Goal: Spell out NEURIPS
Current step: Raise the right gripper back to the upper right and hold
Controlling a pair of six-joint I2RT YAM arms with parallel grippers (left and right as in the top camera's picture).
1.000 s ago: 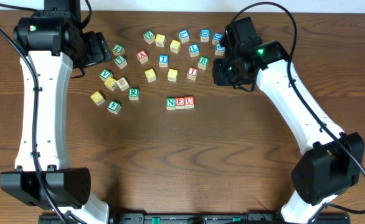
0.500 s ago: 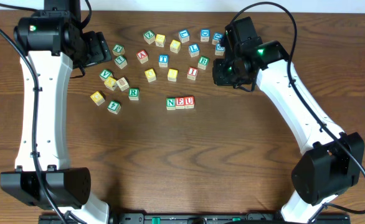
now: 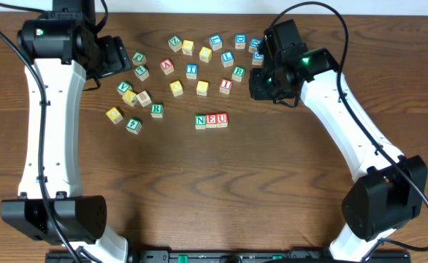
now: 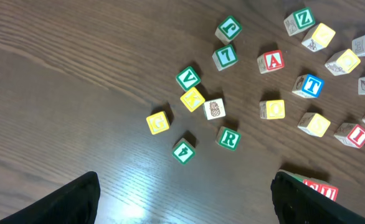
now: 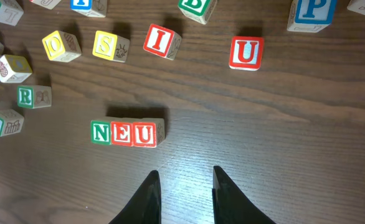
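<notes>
three cubes, the n-e-u row, sit touching side by side near the middle of the bench, so the word is a little under half spelled. over the last second nothing visibly changes: no cube shifts and both arms keep the same pose, which i read as a pause between placements rather than progress. the right jaws hover near the row's right end, where the next letter belongs; they are narrowly parted with only bare wood between them, holding nothing. the left jaws stand wide and empty above the loose cubes on the left. the green r lies well to the left of the row, in that loose cluster. the red i and the yellow s lie just behind the row, and the blue p sits farther back on the right near a spare red u. the r is likely next, and it lies nearer the left jaws.
</notes>
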